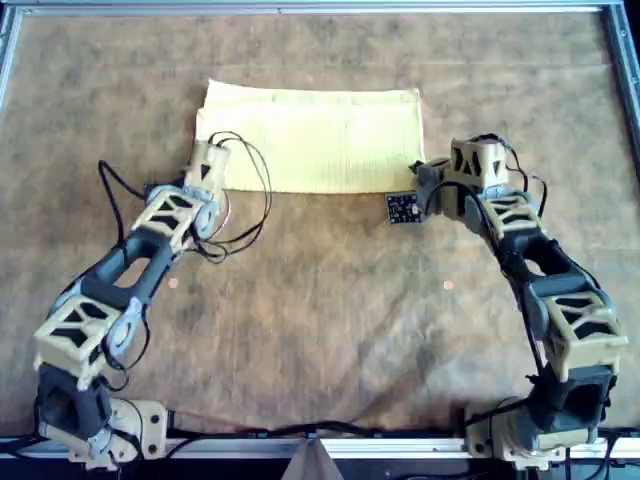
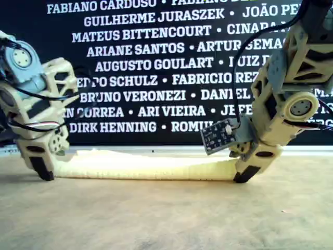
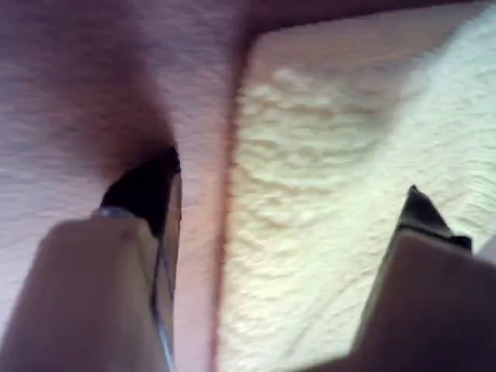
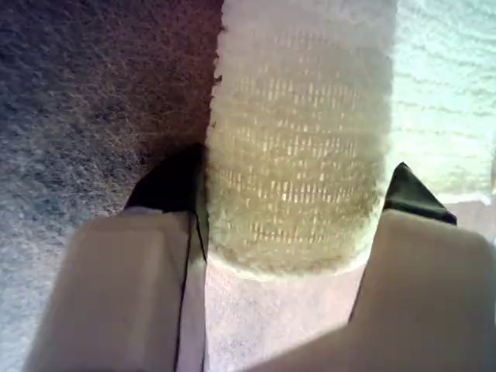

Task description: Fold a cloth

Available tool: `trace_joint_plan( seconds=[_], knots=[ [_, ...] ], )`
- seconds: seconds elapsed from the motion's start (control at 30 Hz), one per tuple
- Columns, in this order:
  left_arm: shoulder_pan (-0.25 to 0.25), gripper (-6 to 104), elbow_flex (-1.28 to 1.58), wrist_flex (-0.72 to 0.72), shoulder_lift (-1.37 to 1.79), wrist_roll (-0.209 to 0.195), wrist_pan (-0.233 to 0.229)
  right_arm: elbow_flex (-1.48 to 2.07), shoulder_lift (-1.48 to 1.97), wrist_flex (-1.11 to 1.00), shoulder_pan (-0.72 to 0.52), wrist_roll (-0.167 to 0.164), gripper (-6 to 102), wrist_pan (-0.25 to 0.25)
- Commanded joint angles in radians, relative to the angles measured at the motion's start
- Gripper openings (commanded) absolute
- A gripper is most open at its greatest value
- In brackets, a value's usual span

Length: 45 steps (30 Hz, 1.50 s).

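Note:
The pale yellow cloth [image 1: 315,140] lies flat on the table as a wide rectangle, doubled over, at the far middle of the overhead view. My left gripper [image 1: 208,165] stands at its near corner on the overhead view's left. It is open, one finger [image 3: 143,194] on the bare table, the other [image 3: 422,221] over the cloth [image 3: 325,232]. My right gripper [image 1: 420,175] is at the near corner on the overhead view's right. It is open too, with a rounded fold of cloth [image 4: 302,170] between its spread fingers. In the exterior view both grippers [image 2: 44,172] [image 2: 242,176] reach down to the ends of the cloth [image 2: 140,166].
A brown felt cover [image 1: 320,320] spans the table inside a metal frame [image 1: 300,8]. A small dark circuit board [image 1: 403,208] hangs off my right gripper. Loose black cables [image 1: 245,200] loop beside my left wrist. A black wall with white names [image 2: 156,52] stands behind.

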Motion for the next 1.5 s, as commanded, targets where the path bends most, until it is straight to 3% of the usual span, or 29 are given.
trace_joint_plan(
  seconds=[0.0, 0.3, 0.67, 0.77, 0.93, 1.07, 1.23, 1.37, 1.47],
  knots=[
    [0.02, 97, -0.126, -0.02, -0.038, 0.005, -0.005, -0.074, 0.025, -0.052, 0.008, -0.002, 92, 0.005],
    [0.021, 96, -0.25, -0.02, -0.143, 0.005, -0.005, -0.075, 0.023, -0.054, 0.008, -0.014, 91, 0.005],
    [0.086, 96, -0.273, -0.018, -0.156, 0.005, -0.005, -0.218, -0.072, -0.032, 0.008, -0.012, 91, 0.005],
    [0.091, 96, -0.268, -0.014, -0.156, 0.014, -0.005, -0.219, -0.072, -0.032, 0.008, -0.012, 84, 0.005],
    [0.08, 92, -0.255, -0.011, -0.156, 0.103, -0.005, -0.224, -0.072, -0.032, 0.008, -0.012, 60, 0.005],
    [0.081, 73, -0.255, -0.012, -0.153, 0.127, -0.005, -0.232, -0.072, -0.032, 0.006, -0.012, 36, -0.006],
    [0.087, 30, -0.273, -0.02, -0.141, 0.127, 0.011, -0.233, -0.069, -0.034, 0.006, 0.003, 11, -0.012],
    [0.089, -3, -0.305, -0.021, -0.153, 0.124, 0.012, -0.233, -0.058, -0.034, 0.006, 0.003, -1, -0.012],
    [0.089, -1, -0.299, -0.02, -0.146, 0.114, 0.012, -0.218, -0.049, -0.034, 0.006, 0.003, -2, -0.012]
  ],
)
